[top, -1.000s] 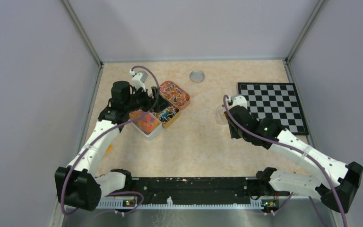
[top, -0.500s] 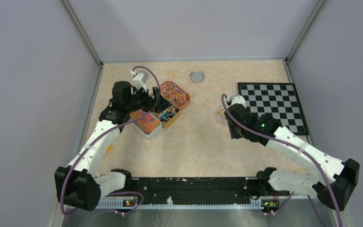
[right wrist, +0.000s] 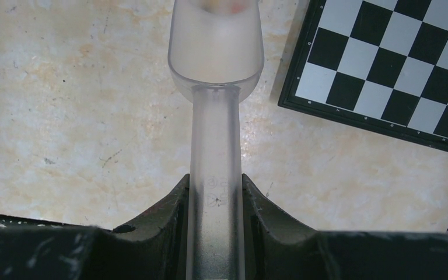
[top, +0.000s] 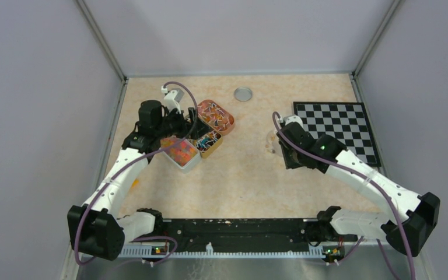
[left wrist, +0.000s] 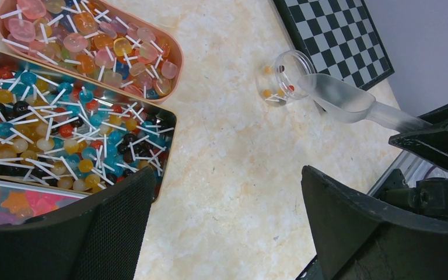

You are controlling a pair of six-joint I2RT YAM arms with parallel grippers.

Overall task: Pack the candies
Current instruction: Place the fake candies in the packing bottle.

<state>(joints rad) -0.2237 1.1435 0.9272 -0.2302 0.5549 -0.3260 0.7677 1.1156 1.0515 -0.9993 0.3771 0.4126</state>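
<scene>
Right end effector (right wrist: 216,201) grips a translucent plastic scoop (right wrist: 216,55), bowl at the small clear jar (left wrist: 293,61) holding tiny round candies (left wrist: 268,93); left end effector (left wrist: 227,217) gapes empty.

No words, numbers or brand names can be read anywhere in the scene. The clear plastic scoop (right wrist: 215,105) carries a few faint moulded marks on its handle, but they are too small and blurred to make out.
</scene>
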